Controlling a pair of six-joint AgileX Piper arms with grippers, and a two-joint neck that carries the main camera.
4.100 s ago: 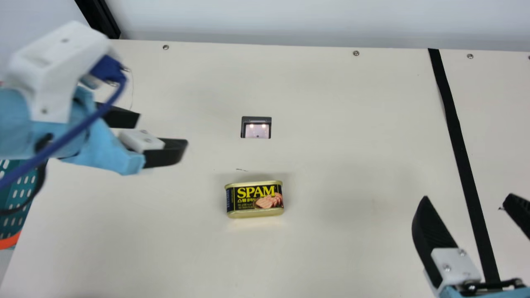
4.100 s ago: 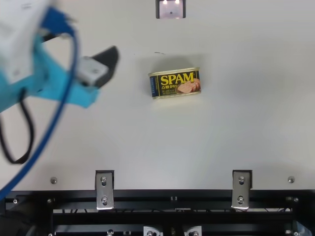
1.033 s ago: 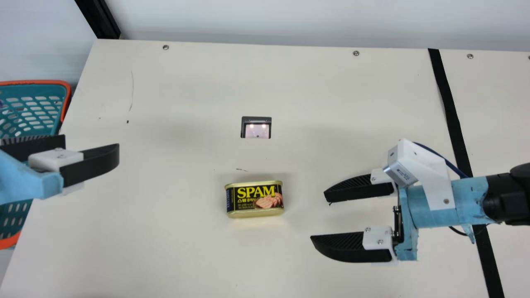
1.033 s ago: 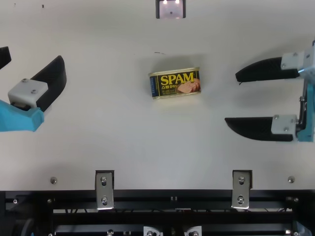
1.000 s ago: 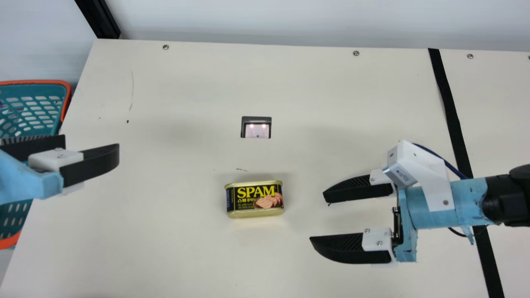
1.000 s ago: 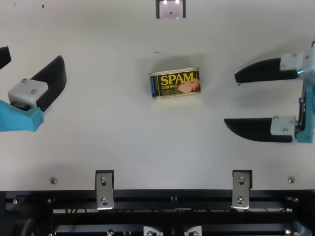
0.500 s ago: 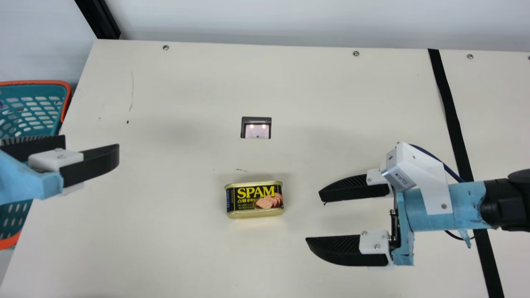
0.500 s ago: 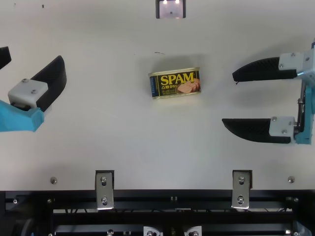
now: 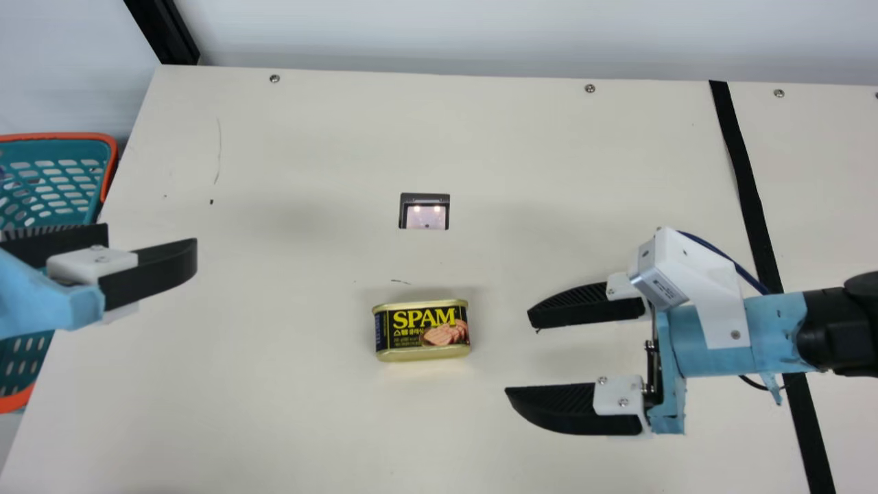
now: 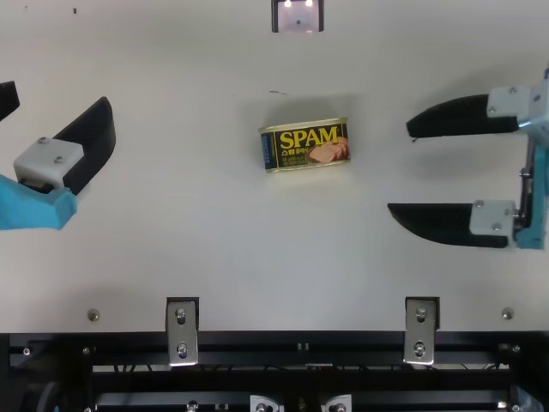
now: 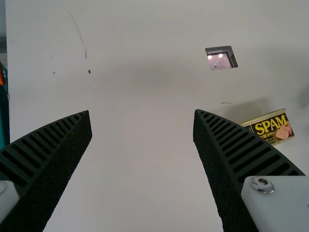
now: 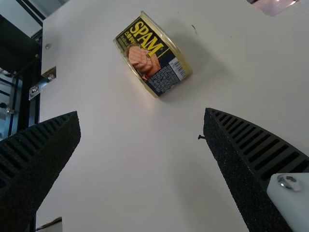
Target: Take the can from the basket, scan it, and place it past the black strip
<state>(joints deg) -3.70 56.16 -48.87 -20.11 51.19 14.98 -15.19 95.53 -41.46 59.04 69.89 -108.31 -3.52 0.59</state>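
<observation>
One luncheon-meat can (image 9: 422, 331), lay well inside the table (image 9: 309, 412) edges. My right gripper (image 9: 518, 355), wide, stood apart from it; my left gripper (image 9: 152, 240), wide, hung near the basket (image 9: 62, 136).

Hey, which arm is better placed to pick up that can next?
Likely right. The right gripper, open, faces the can from nearby, on the black strip's side; the left gripper hangs farther off, near the basket.

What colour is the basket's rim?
The rim is orange-red, seen best in the main view.
</observation>
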